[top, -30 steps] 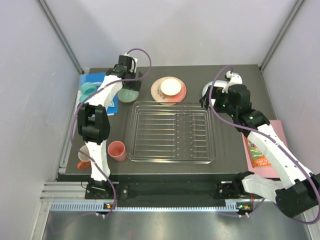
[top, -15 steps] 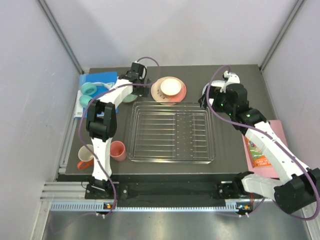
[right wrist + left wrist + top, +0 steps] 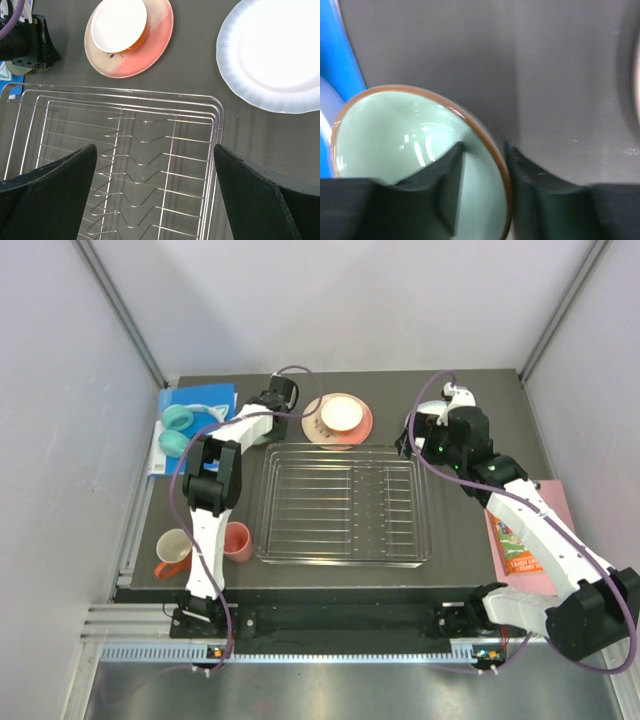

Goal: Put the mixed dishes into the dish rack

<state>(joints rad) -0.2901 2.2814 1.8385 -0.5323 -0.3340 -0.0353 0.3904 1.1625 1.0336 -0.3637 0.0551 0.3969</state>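
At the dish rack's point(image 3: 340, 505) far left corner, the left end effector point(image 3: 484, 147) straddles the brown-edged rim of the glossy mint-green bowl point(image 3: 410, 135), one finger inside and one outside. We cannot tell whether the pinch has bitten. The rack of silver wire holds nothing yet.

We judge the rim hold to be the risk. Gripped at one edge, a smooth bowl could pivot or slide out on the lift. It could then drop onto the desk or knock the pink-and-cream plate point(image 3: 150, 40) just beyond the rack's far side.

Only the left wrist view shows how the fingers meet the rim. From above, the wrist hides the bowl. The right wrist view shows the right end effector point(image 3: 155, 150) spread wide and empty over the rack's far right corner. It also shows the white plate point(image 3: 275, 55) lying beyond that corner.
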